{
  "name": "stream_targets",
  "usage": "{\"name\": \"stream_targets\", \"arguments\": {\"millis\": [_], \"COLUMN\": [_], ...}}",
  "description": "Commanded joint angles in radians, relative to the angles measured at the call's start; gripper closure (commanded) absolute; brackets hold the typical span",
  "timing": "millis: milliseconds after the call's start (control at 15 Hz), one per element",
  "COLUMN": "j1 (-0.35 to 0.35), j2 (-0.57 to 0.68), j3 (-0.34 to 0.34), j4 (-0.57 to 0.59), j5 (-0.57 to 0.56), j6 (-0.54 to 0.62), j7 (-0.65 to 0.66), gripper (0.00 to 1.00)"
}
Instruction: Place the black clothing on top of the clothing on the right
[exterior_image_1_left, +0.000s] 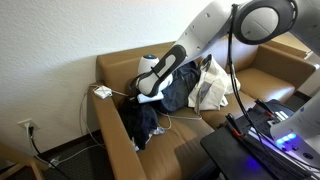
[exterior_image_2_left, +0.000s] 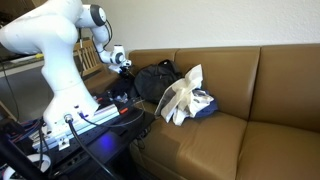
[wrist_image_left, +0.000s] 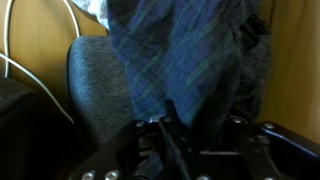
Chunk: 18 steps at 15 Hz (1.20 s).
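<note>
I'm hovering my gripper (exterior_image_1_left: 148, 88) over the brown couch (exterior_image_1_left: 265, 60), half buried in dark plaid cloth (wrist_image_left: 180, 60) and partly open, though I cannot tell if it's gripping any, while the black clothing (exterior_image_1_left: 143, 122) is lying heaped by the armrest (exterior_image_1_left: 112, 122), beside the white clothing (exterior_image_1_left: 207, 85)

Room light: soft and even in both exterior views, shadows pretty gentle.
Wall (exterior_image_2_left: 250, 20): bright, a bit washed out.
Sofa (exterior_image_1_left: 120, 68): mild sheen on the leather.
Black clothing (exterior_image_2_left: 150, 80): crushed to a dark blob, folds lost.
Blue glow (exterior_image_1_left: 285, 143): small bloom low down.
Wrist view: dim and blurry; plaid cloth (wrist_image_left: 180, 60) soft, fingers (wrist_image_left: 172, 125) near-silhouette.
</note>
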Motion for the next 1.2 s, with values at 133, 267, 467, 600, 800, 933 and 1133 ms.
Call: {"name": "stream_targets", "arguments": {"millis": [133, 267, 467, 600, 800, 933, 1133], "j1": [-0.011, -0.117, -0.258, -0.368, -0.521, -0.617, -0.552], "j2": [-0.017, -0.015, -0.036, -0.135, -0.215, -0.272, -0.21], "j3": [-0.007, 0.095, 0.228, 0.324, 0.47, 0.559, 0.503], "j4": [-0.007, -0.032, -0.011, -0.158, -0.296, -0.396, -0.276], "j5": [0.028, 0.088, 0.145, 0.177, 0.221, 0.202, 0.172], "j6": [0.007, 0.068, 0.119, 0.254, 0.476, 0.57, 0.518], "j7": [0.052, -0.022, -0.115, -0.159, -0.178, -0.18, -0.138], "gripper": [0.99, 1.0, 0.99, 0.99, 0.99, 0.99, 0.96]}}
